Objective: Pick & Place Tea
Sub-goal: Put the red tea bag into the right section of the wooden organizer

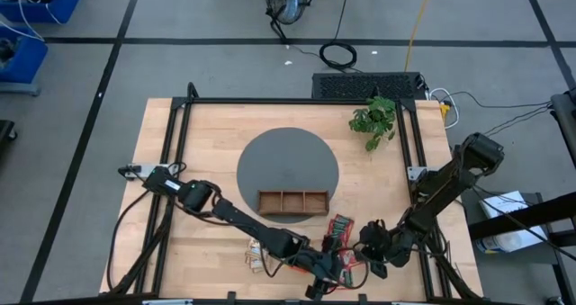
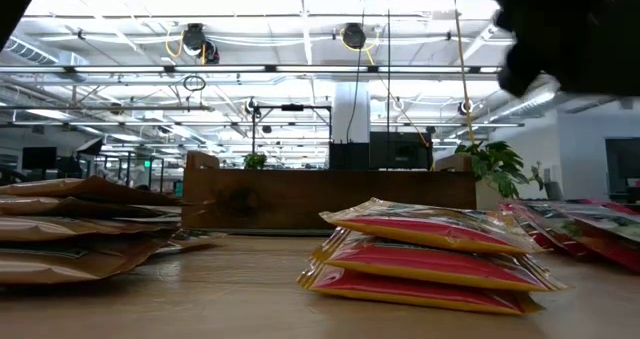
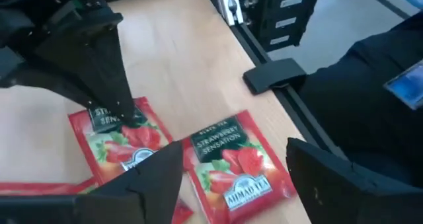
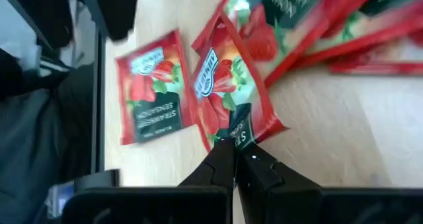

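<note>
Lifting one red packet (image 4: 228,98) cleanly off the pile looks like the step in hand: the right claw (image 4: 234,159) is pinched shut on that packet's bottom edge, at the near edge of the surface (image 1: 180,161), and the packet tilts up from the wood. To do it well, I would raise it straight and slowly so the thin foil does not slip from such a small bite, then carry it toward the wooden tray (image 1: 292,201), which sits on the grey round mat (image 1: 288,165) right beside the pile. The left claw (image 3: 231,178) hangs with its fingers spread wide over a second red packet (image 3: 239,164), holding nothing; it should wait until the right arm is clear, since the two arms are close together here. More packets lie near: red ones (image 1: 340,226) fanned out beside the claws and beige ones (image 1: 256,255) farther along the near edge. Both red packets read "STRAWBERRY SENSATION", with "BLACK TEA" above it and the brand "AHMAD TEA" below.
</note>
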